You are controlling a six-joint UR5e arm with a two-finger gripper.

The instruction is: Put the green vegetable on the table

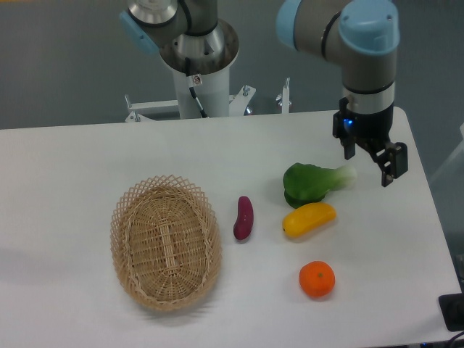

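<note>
Flat: green vegetable [313, 183], dark leaves, pale stalk.

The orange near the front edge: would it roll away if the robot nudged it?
Probably. The orange looks round, sitting on flat bare table with nothing touching it. Its smooth, shiny skin might also slip between fingers.

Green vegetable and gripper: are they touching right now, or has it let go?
Apart. The camera view shows white table between the green vegetable stalk tip and the open gripper, which holds nothing.

White table [72, 159]: basket [166, 242], fruits, green vegetable [313, 183].
</note>
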